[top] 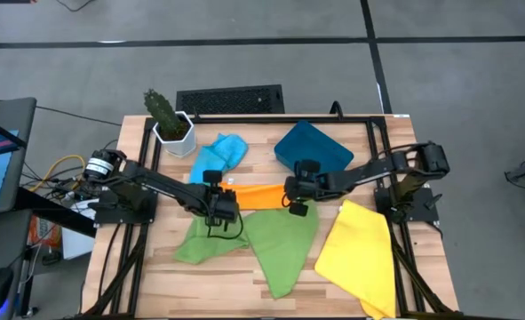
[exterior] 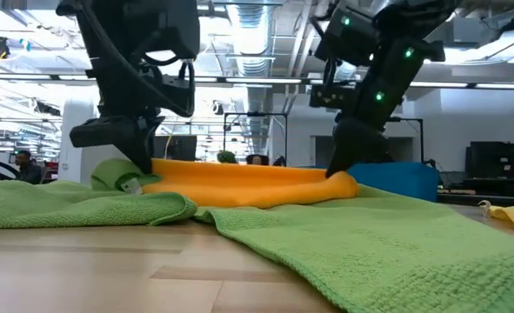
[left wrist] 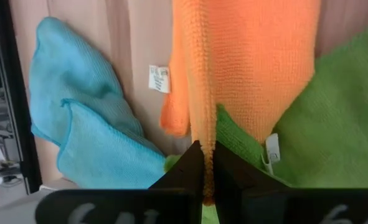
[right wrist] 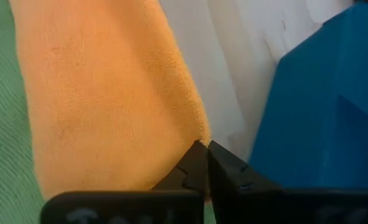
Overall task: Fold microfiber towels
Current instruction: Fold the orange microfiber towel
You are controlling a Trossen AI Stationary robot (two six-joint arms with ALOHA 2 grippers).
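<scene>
The orange towel (top: 260, 196) lies as a long band at mid-table, stretched between my two grippers, its near edge over the two green towels (top: 204, 242) (top: 284, 244). My left gripper (top: 223, 204) is shut on its left end, and my right gripper (top: 296, 207) is at its right end, fingers nearly together. The light blue towel (top: 223, 151) lies crumpled at the far side. The yellow towel (top: 360, 253) lies spread at the near right. My left gripper pinches the orange towel's left end by a folded ridge (left wrist: 202, 163) between its two fingers. The fingers slant down from the table's left. The towel runs away from them, low over a green towel (exterior: 117, 174). My right gripper has the orange towel's right corner (right wrist: 203, 135) between its fingertips, which stand a hair apart. The fingers slant down from the table's right. That end (exterior: 339, 184) rests on the green towel below.
A dark teal bin (top: 314, 149) stands at the far right, close behind my right gripper. A potted cactus (top: 169, 120) is at the far left corner. Black frame rails (top: 147, 169) run along the table's left and right sides.
</scene>
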